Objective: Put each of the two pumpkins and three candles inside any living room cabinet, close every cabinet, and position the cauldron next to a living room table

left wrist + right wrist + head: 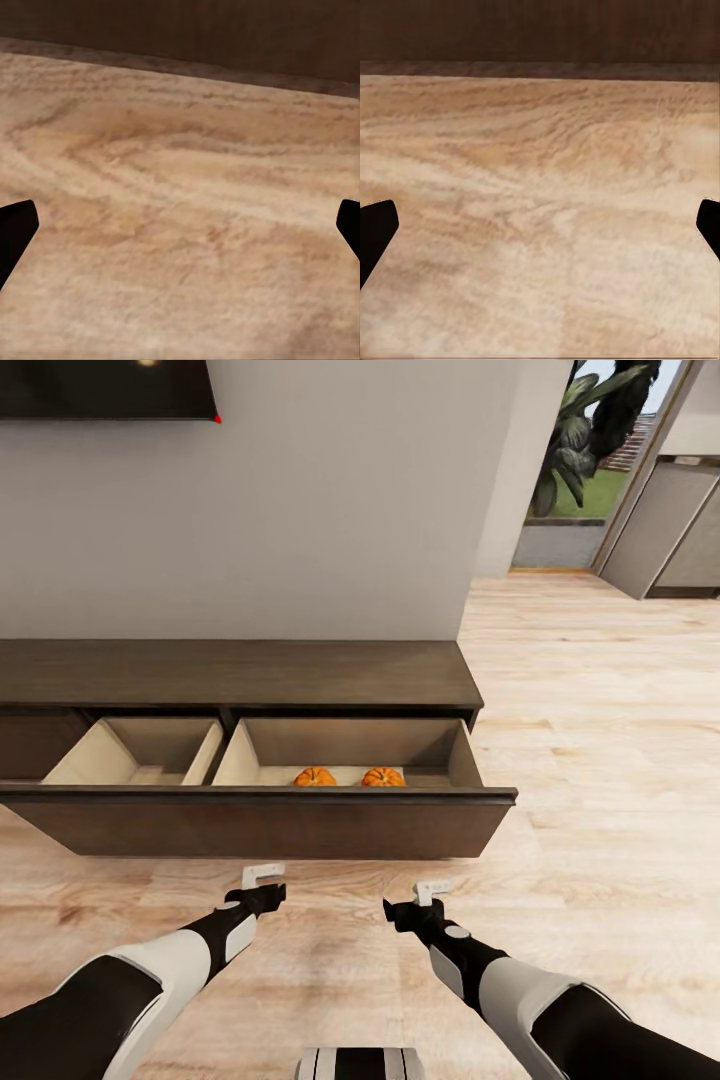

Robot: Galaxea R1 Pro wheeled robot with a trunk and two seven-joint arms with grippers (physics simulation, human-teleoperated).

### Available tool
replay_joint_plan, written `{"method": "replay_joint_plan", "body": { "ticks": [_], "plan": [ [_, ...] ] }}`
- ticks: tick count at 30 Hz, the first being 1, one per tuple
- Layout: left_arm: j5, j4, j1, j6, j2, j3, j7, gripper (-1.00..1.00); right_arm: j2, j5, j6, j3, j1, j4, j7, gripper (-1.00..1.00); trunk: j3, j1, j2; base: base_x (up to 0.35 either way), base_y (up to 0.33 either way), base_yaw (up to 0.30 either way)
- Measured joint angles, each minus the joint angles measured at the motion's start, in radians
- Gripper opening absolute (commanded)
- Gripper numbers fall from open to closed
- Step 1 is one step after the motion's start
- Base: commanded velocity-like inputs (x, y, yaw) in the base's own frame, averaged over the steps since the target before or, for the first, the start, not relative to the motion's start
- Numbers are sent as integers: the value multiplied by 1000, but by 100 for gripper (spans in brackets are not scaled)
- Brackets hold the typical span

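Head view: the cabinet point(240, 672) has both drawers pulled out; both pumpkins point(314, 777) lie side by side in the right drawer point(350, 755), at 12 o'clock from the left gripper point(262, 880) and right gripper point(432, 890). The drawer front runs 9 to 3 o'clock, nearly level with both arms.

Wrist views: each gripper is spread wide and empty above the floor point(180, 225).

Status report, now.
Left gripper and right gripper open, empty, above floor. Both pumpkins in the open cabinet drawer. Nothing blocking.
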Motion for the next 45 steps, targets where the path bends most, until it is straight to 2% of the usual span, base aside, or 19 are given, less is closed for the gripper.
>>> {"method": "replay_joint_plan", "body": {
  "ticks": [5, 17, 45],
  "plan": [
    [0, 0, 2, 0, 0, 0, 1, 100, 0, 0, -7, 0, 7, 0, 0, 100, 0, 0, 0, 80, 0, 0],
    [0, 0, 3, 0, 0, 0, 1, 100, 0, 0, -8, 0, 10, -1, 0, 100, 0, 0, 0, 273, 0, 0],
    [0, 0, 4, 0, 0, 0, 2, 100, 0, 0, -8, 0, 10, -1, 0, 100, 0, 0, 0, 61, 0, 0]
  ]
}}
